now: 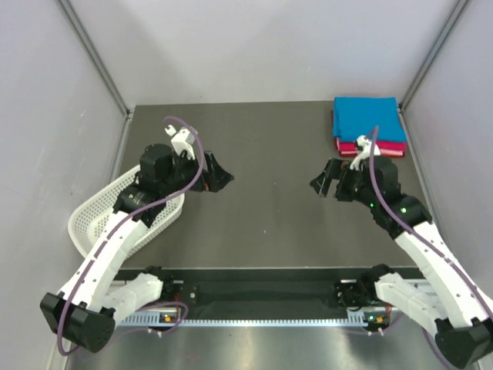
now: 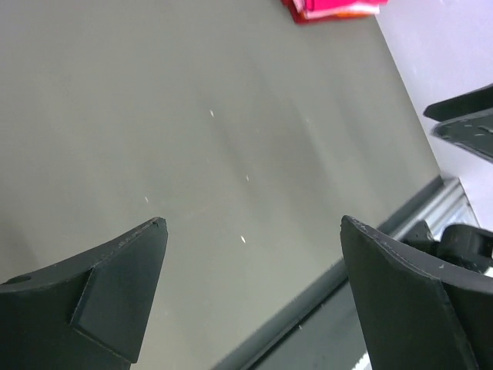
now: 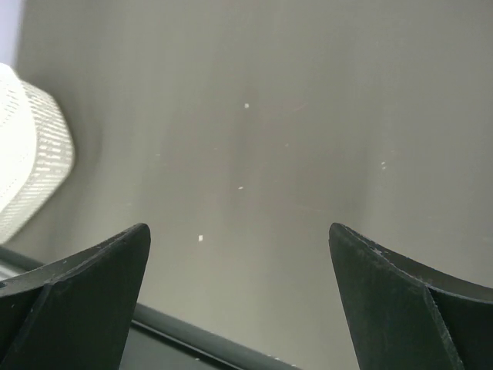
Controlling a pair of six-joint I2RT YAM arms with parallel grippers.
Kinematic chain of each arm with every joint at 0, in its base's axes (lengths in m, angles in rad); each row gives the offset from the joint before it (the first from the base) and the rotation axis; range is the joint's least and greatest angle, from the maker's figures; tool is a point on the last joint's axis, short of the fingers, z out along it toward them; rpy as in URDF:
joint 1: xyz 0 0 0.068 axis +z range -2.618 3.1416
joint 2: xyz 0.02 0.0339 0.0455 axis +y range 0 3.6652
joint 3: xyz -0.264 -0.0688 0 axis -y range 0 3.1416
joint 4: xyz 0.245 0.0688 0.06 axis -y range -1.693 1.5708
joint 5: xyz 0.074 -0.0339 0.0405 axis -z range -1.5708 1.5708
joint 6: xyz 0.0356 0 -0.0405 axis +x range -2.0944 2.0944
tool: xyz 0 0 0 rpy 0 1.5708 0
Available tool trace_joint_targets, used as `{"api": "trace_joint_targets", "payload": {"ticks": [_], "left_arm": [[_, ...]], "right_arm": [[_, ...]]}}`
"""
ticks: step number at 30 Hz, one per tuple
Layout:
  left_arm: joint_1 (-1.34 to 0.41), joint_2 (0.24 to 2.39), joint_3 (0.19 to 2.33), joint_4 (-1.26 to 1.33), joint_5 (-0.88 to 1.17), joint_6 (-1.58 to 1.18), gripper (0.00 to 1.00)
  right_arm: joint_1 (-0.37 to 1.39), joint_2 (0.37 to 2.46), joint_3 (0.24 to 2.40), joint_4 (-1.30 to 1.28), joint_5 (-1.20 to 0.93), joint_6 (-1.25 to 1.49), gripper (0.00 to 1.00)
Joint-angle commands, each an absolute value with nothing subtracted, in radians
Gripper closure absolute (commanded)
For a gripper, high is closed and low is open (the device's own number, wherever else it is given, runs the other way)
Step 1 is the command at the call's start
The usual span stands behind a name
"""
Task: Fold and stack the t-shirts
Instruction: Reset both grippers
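Note:
The t-shirts lie folded in one stack at the back right corner of the table. The bright blue t-shirt (image 1: 368, 117) is on top, and pink-red t-shirts show under it along the near and left edges. A corner of the pink-red t-shirts (image 2: 331, 8) also shows at the top of the left wrist view. My left gripper (image 1: 219, 176) (image 2: 253, 223) hangs open over bare table left of centre, holding nothing. Just in front of the stack, my right gripper (image 1: 323, 182) (image 3: 237, 229) is open and empty, pointing left.
A white mesh basket (image 1: 100, 212) (image 3: 31, 154) stands upright at the table's left edge beside the left arm. Grey walls close in the dark table (image 1: 262, 139) on three sides. The right arm's open fingers (image 2: 466, 123) appear at the right of the left wrist view.

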State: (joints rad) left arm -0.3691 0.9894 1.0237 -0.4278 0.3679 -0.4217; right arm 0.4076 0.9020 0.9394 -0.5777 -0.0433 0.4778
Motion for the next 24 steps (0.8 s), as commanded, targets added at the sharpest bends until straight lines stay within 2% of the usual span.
{"api": "trace_joint_targets", "payload": {"ticks": [1,8,24], "left_arm": [[-0.367,0.940,0.999,-0.393,0.413,-0.463,0.01],[-0.367,0.887,0.982,-0.376,0.387,-0.479,0.01],[-0.367,0.859,0.994,-0.397,0.348,-0.428,0.01]], "right_arm": [[0.420,0.759,0.899,-0.469,-0.090,0.563,0.00],[0.419,0.730,0.883,-0.515,-0.005,0.442,0.00],[0.419,0.658,0.844,-0.477,-0.005,0.434,0.00]]}}
